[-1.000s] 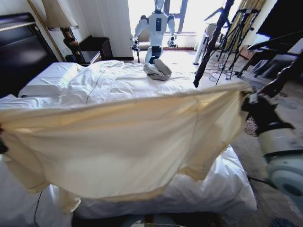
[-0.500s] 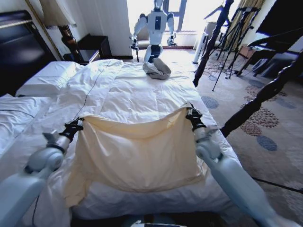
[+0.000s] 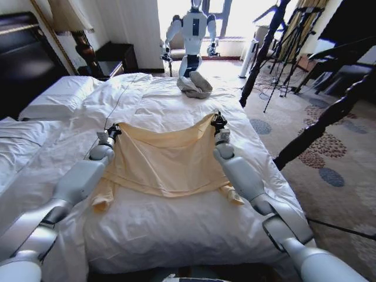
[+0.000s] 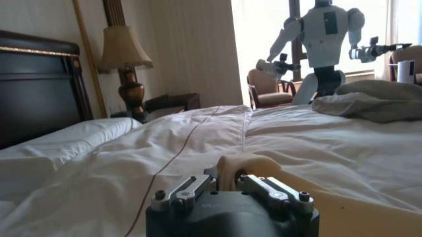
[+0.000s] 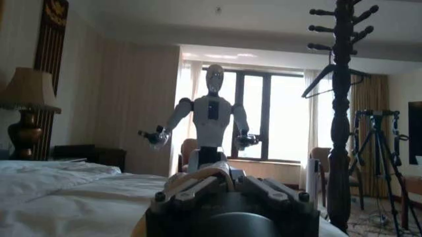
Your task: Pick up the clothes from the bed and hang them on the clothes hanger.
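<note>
Jaws of both grippers are pinched shut on the far edge of the clothes [image 3: 166,160]. The left gripper [image 3: 111,133] holds one corner, the right gripper [image 3: 218,123] the other. In each wrist view I see a fold of cream fabric bunched between closed fingers [image 4: 192,188].

The clothes lie spread flat across the middle of the bed [image 3: 176,232], toward its foot half, with both arms reaching over the near edge. The held edge runs across the bed and sags a little between the two grips. The near hem lies loose on the duvet. One sleeve trails toward the bed's left side, and a cuff shows beside my right forearm, toward the right edge.

A grey cloth heap [image 3: 194,85] sits near the far foot edge, well apart from the clothes. A thin dark hanger [image 5: 321,82] hangs from a tall post in my right wrist view; I judge it to be the clothes hanger.

I judge the top to be light, thin and limp. It will drape and fold from any grip, and it may slide on the smooth duvet. Two well-separated holds along the shoulder line should keep it open enough for the hanger.
</note>
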{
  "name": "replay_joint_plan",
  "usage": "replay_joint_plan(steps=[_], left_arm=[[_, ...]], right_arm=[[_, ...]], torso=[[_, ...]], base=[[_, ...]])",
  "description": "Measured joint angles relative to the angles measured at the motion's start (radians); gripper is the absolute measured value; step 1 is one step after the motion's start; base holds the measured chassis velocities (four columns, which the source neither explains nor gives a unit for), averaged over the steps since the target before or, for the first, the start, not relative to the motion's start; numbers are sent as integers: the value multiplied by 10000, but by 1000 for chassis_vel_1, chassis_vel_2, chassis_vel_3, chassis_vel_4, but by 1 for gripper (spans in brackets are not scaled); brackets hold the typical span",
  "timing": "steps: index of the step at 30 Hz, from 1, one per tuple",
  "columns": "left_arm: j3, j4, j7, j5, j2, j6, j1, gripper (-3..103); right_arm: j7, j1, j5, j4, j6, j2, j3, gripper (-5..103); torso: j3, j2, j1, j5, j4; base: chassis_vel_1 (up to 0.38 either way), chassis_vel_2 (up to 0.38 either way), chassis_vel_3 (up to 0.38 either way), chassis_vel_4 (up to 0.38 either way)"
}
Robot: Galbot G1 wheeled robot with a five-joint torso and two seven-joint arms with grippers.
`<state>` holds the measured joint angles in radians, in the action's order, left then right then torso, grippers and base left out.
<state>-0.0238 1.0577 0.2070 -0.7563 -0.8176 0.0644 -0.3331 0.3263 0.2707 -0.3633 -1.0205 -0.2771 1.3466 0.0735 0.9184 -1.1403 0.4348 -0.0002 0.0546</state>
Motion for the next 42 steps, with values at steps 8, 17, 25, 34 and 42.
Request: replay_joint_plan(steps=[8, 17, 25, 34, 42], left_arm=[[323, 518, -502, -261, 254, -500, -1681, 41], [443, 938, 207, -1606, 61, -337, -1257, 74], [-702, -311, 1489, -2884, -513, -1263, 850, 100], [-854, 725, 1364, -2969, 235, -3953, 232, 100], [166, 1284, 1020, -3622, 563, -2748, -354, 100]], right_arm=[[-652, 734, 176, 694, 727, 272, -153, -1], [1764, 64, 2047, 1875, 533, 1313, -1129, 27], [1998, -100, 1241, 1765, 1766, 1478, -947, 54], [683, -588, -211, 1510, 4861, 1161, -1261, 80], [-1133, -391, -1488, 118, 5190, -29, -1253, 100]], torso=[[1, -2, -4, -7, -7], [-1, -5, -3, -2, -9], [2, -4, 4, 3, 3], [2, -4, -2, -9, -9], [2, -3, 1, 2, -1]], base=[[0, 0, 0, 0], [0, 0, 0, 0], [0, 0, 0, 0], [0, 0, 0, 0], [0, 0, 0, 0]])
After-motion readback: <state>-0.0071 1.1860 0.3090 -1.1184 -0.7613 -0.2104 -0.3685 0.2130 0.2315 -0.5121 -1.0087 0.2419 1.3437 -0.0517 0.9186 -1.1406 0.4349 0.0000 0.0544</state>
